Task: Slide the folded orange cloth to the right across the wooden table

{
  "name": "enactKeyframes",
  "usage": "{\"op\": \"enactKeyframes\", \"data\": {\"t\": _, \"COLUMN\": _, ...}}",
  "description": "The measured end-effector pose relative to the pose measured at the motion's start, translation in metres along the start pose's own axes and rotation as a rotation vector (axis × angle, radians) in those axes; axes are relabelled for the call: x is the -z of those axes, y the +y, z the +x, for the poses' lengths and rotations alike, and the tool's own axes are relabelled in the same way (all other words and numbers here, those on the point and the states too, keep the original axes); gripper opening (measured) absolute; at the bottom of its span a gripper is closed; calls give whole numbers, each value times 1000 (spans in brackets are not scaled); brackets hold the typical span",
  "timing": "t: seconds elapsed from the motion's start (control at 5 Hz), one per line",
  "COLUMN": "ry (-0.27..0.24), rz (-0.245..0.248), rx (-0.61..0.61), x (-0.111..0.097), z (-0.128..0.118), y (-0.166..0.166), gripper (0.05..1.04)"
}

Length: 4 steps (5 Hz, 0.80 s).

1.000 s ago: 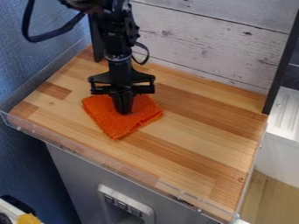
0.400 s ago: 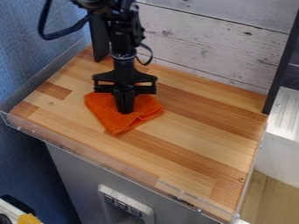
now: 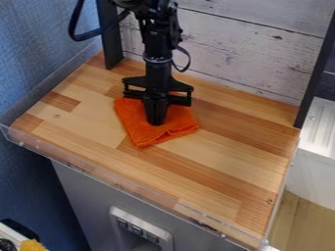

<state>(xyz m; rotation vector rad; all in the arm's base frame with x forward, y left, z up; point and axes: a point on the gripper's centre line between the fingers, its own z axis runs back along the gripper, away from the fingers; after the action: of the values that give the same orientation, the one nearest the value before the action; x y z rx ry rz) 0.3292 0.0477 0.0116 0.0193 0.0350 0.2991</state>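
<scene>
The black gripper (image 3: 155, 122) points straight down at the left-centre of the wooden work surface, its fingers closed together on the middle of an orange cloth (image 3: 138, 128). The cloth lies roughly folded and a little rumpled around the fingertips, one corner towards the front and another towards the right. Part of it behind the fingers is hidden by the gripper.
The wooden surface (image 3: 216, 164) has a low clear rim (image 3: 98, 171) along its front. Behind stands a whitewashed plank wall (image 3: 242, 54), with dark posts at the back left (image 3: 110, 37) and right (image 3: 315, 73). A blue wall is on the left.
Together, the gripper and the orange cloth have shifted right and slightly back over the wood. The cloth's front and right edges have creased differently.
</scene>
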Motion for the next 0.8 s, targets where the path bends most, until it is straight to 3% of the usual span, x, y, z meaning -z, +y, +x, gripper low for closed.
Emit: {"op": "enactKeyframes", "data": {"t": 0.8, "ry": 6, "rz": -40, "rx": 260, "x": -11, "z": -6, "y": -55, "gripper": 89}}
